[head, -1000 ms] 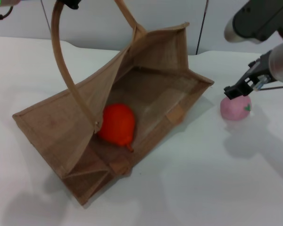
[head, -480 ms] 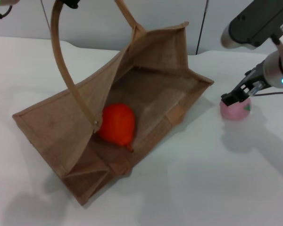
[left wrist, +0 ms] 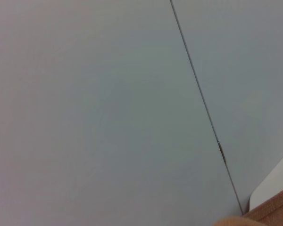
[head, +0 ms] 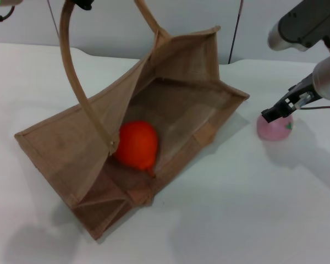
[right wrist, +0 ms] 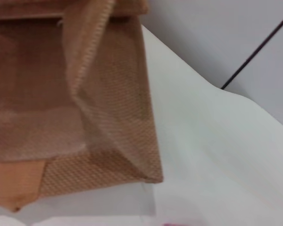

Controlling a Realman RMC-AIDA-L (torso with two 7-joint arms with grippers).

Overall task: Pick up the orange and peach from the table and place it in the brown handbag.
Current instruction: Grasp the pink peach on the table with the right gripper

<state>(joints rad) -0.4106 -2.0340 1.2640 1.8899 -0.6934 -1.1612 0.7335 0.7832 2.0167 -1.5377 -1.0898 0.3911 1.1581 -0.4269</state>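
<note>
Orange (head: 137, 144) already in the brown handbag (head: 198, 104), but right hand (head: 279, 111) sits atop the peach (head: 273, 127), jaws open, not clamped, so it could roll off w/ a nudge; left hand (head: 82, 4) holding the bag's handle up, grip unclear

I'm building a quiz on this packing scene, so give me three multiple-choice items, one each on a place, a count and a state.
1. Where is the orange?
A inside the brown handbag
B on the table
C in a gripper

2. How many fruits show in the head view?
A one
B two
C three

3. The peach is
A in the bag
B lifted
C on the table under the right gripper

A: it lies on the bag's inner wall.
B: only the orange and the peach show.
C: it rests on the white tabletop.
</note>
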